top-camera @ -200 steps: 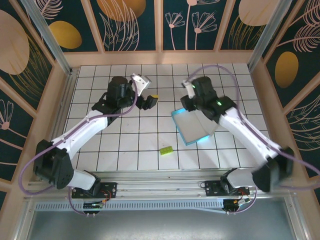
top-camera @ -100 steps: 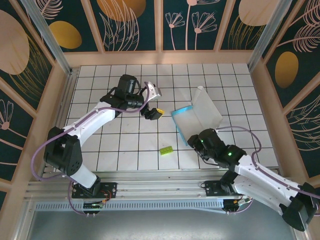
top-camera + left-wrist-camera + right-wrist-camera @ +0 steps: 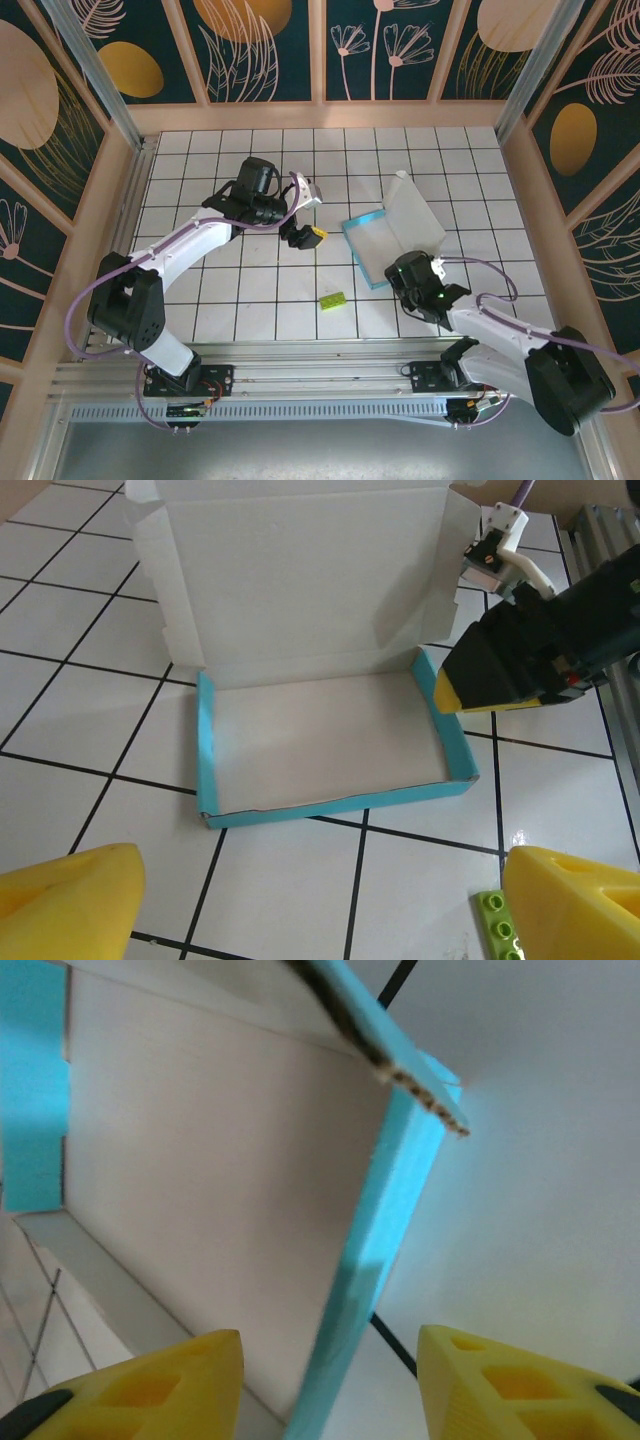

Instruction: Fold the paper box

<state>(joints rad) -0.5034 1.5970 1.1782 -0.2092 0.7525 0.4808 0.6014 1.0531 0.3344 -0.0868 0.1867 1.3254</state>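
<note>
So, quick rundown:
1. The paper box sits open side up on the tiled bench, right of centre. Its long axis runs near-to-far, a bit skewed.
2. Its pale lid stands up along the right long edge, tilted back.
3. The left fingers are spread wide, just left of the box and aimed at it.
4. The right fingers are apart at the box's near corner, one on each side of a teal wall, not pinching it.

We spec both arms, left arm and right arm, as white link shells w/ black joint housings. A purple cable loops ext. along each, and the right arm has a green LED on its fwd link. Fingers are yellow moulded wedges w/ recessed pockets.
</note>
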